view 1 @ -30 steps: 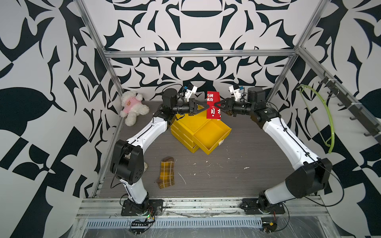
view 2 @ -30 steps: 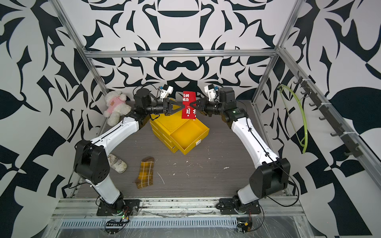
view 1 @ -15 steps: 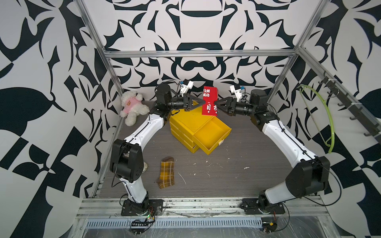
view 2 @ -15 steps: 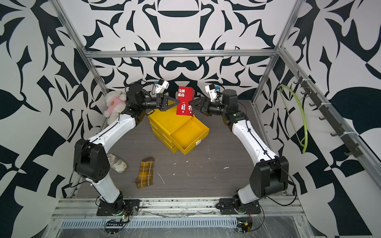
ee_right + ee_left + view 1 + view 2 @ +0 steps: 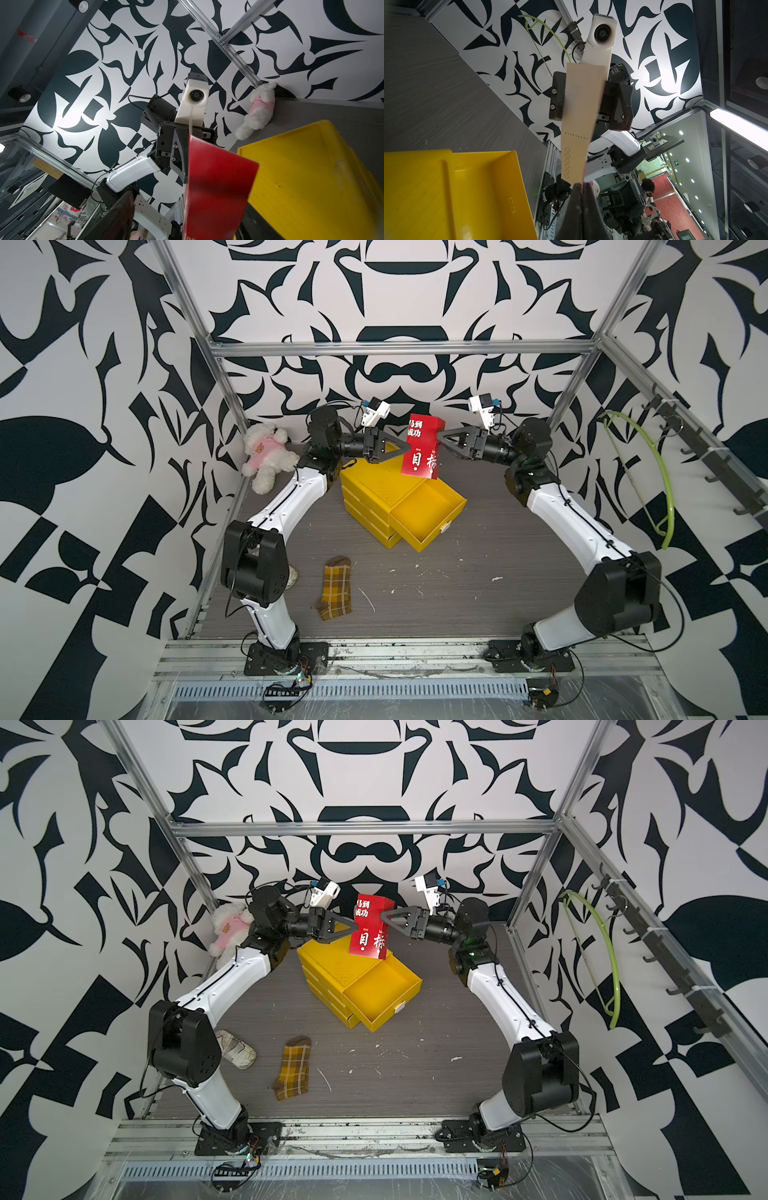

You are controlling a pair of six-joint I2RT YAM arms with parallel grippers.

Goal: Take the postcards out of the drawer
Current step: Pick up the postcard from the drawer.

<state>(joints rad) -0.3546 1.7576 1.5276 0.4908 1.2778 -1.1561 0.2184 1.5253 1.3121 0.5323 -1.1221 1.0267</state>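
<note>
left gripper (image 5: 407, 447) pinches red postcards (image 5: 420, 462) above yellow drawer (image 5: 428, 516); right gripper (image 5: 440, 440) spread wide at their right edge.

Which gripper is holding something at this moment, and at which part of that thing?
The left gripper is shut on the red postcards, pinching the side edge nearest it. The right gripper is open around the opposite edge.
</note>
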